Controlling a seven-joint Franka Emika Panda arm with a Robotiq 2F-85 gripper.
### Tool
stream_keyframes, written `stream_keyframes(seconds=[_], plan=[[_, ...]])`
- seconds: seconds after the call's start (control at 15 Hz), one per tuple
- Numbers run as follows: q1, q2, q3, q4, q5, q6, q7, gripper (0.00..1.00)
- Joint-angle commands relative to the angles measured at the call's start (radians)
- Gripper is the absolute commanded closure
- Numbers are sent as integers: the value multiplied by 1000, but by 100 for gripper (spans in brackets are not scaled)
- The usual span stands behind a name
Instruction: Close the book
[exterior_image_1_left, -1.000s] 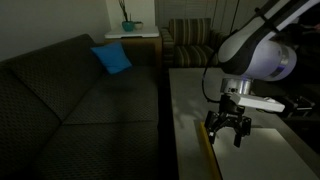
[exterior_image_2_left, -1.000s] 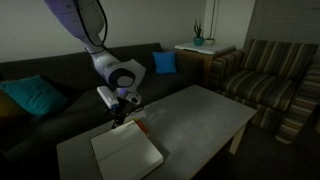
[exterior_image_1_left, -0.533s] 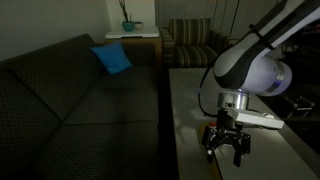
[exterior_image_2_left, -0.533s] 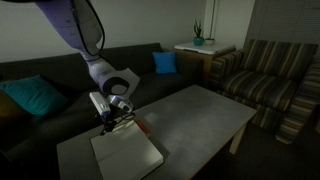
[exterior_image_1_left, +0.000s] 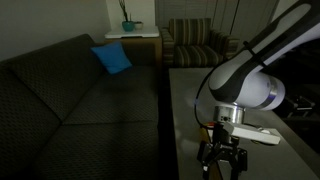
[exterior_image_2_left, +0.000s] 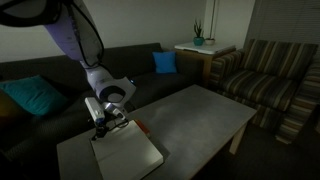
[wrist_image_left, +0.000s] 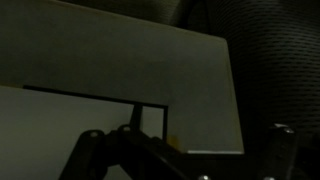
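The book (exterior_image_2_left: 128, 153) lies open on the grey table (exterior_image_2_left: 200, 115), white pages up, with a strip of red cover (exterior_image_2_left: 141, 128) showing at its far edge. My gripper (exterior_image_2_left: 105, 125) hangs low over the book's sofa-side edge, fingers spread and empty. In an exterior view the gripper (exterior_image_1_left: 222, 158) is near the bottom of the picture, by the table's sofa-side edge. The wrist view is dark. It shows a pale page (wrist_image_left: 120, 70) below the open fingers (wrist_image_left: 185, 150) and a small yellowish bit (wrist_image_left: 172, 143) between them.
A dark sofa (exterior_image_2_left: 60, 85) runs along the table's side, with a blue cushion (exterior_image_1_left: 112, 58) and a teal cushion (exterior_image_2_left: 30, 97). A striped armchair (exterior_image_2_left: 275, 75) stands beyond the far end. A side table holds a plant (exterior_image_1_left: 128, 22).
The gripper has moved down and along the sofa-side edge of the table towards the open book's outer edge. The book has not moved.
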Motion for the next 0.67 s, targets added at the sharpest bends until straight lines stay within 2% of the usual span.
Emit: stream_keyframes(seconds=[0.0,0.53,0.6], plan=[[-6,7,24,7,41,-56,-28,0],[8,6,41,3,100,-100,-45,0],[34,6,15,12,136,-119,-64,0]])
